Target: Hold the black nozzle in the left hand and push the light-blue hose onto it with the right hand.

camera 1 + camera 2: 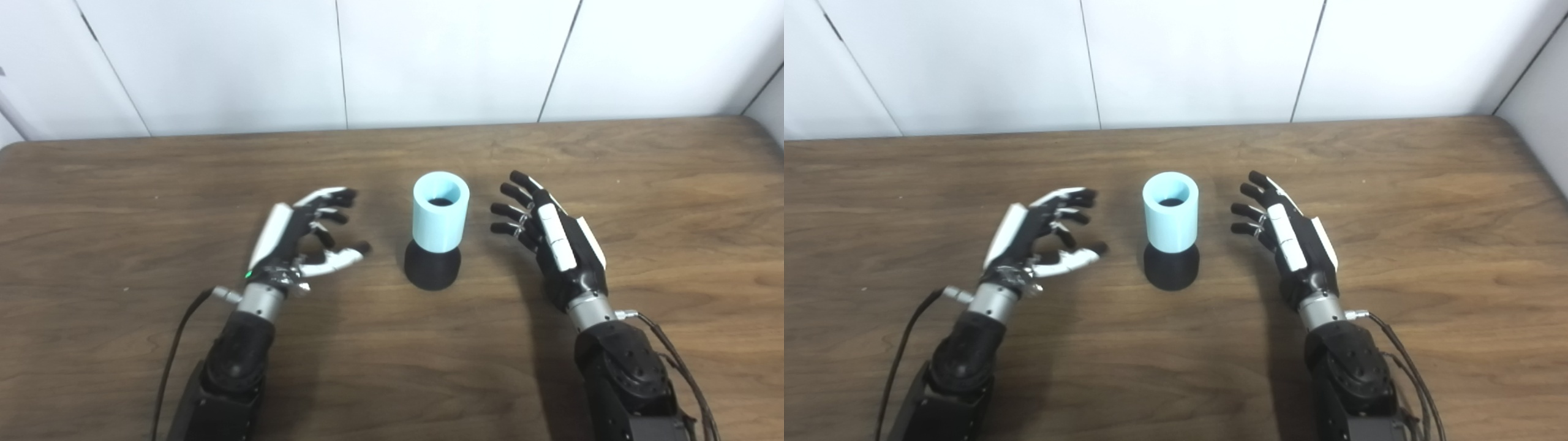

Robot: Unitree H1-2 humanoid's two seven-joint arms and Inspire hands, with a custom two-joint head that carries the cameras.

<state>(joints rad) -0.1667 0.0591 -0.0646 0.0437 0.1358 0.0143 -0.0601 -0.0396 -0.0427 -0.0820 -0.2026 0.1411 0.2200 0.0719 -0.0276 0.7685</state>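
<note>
The hose stands upright on the nozzle, already seated over it, at the middle of the worktop. The left robot hand is at 9 o'clock from them, apart, fingers spread and holding nothing. The right robot hand is at 3 o'clock, also wide and empty, not touching.

Both arms were extended forward; the left hand and right hand were held apart, empty, with fingers spread.
</note>
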